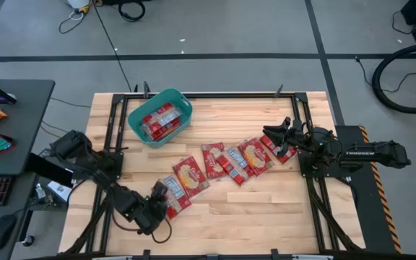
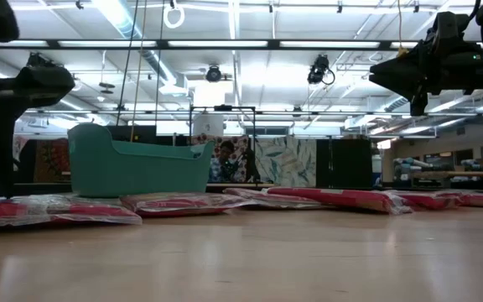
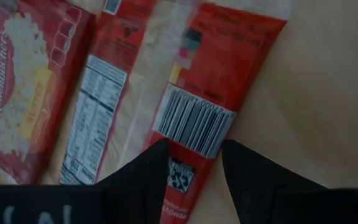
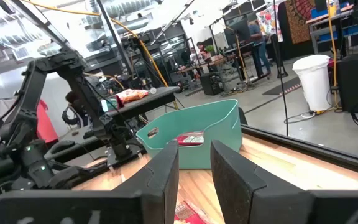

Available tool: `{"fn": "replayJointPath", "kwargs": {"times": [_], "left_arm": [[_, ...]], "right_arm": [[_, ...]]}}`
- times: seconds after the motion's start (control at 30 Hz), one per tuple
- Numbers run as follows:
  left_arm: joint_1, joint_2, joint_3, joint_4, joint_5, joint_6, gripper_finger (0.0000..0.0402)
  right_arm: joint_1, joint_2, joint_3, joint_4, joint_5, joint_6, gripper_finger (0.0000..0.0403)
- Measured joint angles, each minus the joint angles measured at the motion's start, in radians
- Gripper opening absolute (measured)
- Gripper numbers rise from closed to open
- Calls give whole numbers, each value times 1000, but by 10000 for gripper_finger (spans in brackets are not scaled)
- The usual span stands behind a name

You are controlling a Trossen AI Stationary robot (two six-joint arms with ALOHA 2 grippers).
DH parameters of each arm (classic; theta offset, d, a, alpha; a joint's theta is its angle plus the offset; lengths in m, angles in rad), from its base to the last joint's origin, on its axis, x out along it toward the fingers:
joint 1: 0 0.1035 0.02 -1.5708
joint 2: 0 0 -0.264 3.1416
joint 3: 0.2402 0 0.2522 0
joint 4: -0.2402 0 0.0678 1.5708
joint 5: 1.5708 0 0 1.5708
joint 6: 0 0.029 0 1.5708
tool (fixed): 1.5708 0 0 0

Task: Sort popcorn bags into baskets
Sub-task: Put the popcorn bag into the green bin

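The left arm is folded low over the near-left part of the table [image 1: 266, 209], its links bent back on themselves, with the left tool [image 1: 157, 200] brought down over the endmost packet [image 1: 170, 193] of a row of popcorn bags [image 1: 226, 165]. In the left wrist view the two dark fingers [image 3: 143, 177] are seen spread, one on each side of the narrow end of a red bag turned barcode side up [image 3: 207, 106]; nothing is pinched between them. Whether the tips are touching the wrapper cannot be told. Just beside that bag lies another with its popcorn picture face up [image 3: 23, 87].

The right arm is stretched in from the right edge of the table and held raised, as the low view shows it high above the surface. The right tool [image 1: 276, 137] is held over the far end of the row, near the last bag [image 1: 279, 149]. Its fingers [image 4: 160, 177] are seen parted and empty, and are pointed across the table toward the teal basket [image 4: 194, 140].

The basket [image 1: 161, 117] stands at the far-left of the table and holds several red bags [image 1: 159, 121]. The remaining bags are spread flat in a loose, overlapping line between the two tools.
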Motion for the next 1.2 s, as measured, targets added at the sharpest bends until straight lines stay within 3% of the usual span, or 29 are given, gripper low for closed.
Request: {"fn": "replayJointPath", "kwargs": {"times": [0.33, 0.63, 0.8, 0.93, 1.2], "left_arm": [[-11, 63, 6, -15, -77, 10, 144], [-11, 76, 4, -19, -107, -36, 17], [-7, 53, 3, -23, -108, -95, 5], [-6, 1, 57, -140, -123, -137, 4], [26, -124, 198, -411, -252, -290, 2]], "right_arm": [[0, 0, 0, 0, 0, 0, 98], [0, 0, 0, 0, 0, 0, 98], [0, 0, 0, 0, 0, 0, 98], [0, 0, 0, 0, 0, 0, 98], [0, 0, 0, 0, 0, 0, 98]]}}
